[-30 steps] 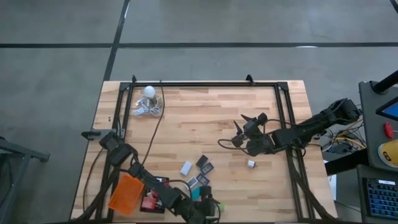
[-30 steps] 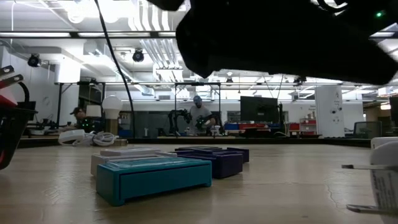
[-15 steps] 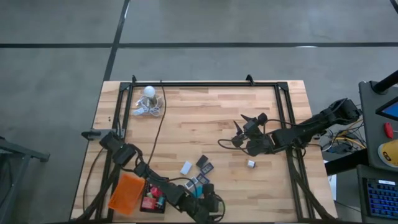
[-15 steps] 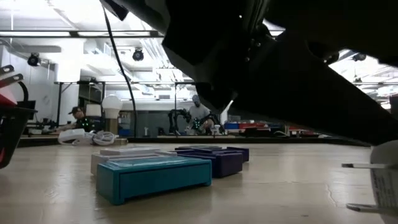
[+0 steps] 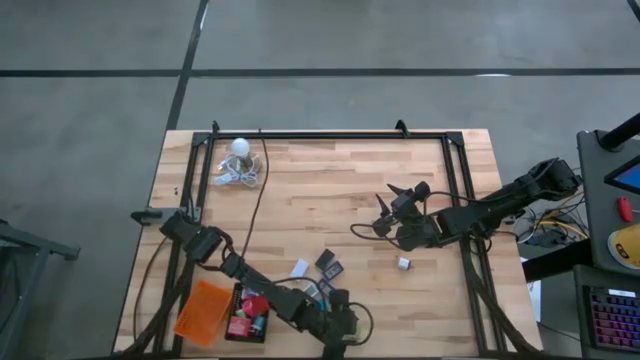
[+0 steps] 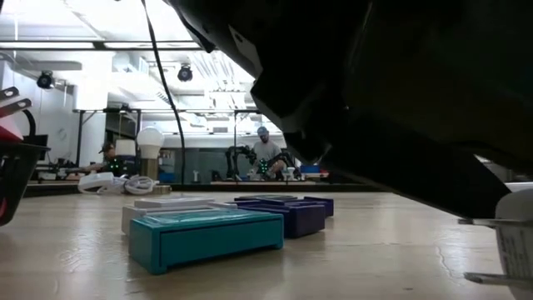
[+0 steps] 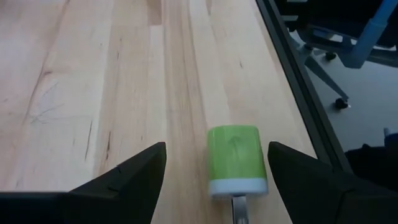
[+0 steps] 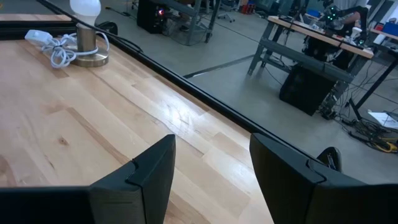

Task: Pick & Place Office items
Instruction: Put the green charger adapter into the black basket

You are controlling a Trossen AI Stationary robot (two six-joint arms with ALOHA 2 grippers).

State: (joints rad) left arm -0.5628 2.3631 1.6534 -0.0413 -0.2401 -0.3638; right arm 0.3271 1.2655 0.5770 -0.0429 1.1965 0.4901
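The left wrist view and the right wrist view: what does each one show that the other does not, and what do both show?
Only the left wrist view shows a green piece with a white end, lying on the wood between the open fingers of the left hand.

Only the right wrist view shows the white bulb on its base with a coiled cord beside it, the open right hand, and workbenches in the room beyond.

Both show the wooden table and its dark edge rail.

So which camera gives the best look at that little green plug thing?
The left wrist view: the green plug lies on the wood between the left hand's open fingers, its white end plain. In the high view the left arm hides it. The low view shows its white end and prongs at the right edge; the right wrist view doesn't show it.
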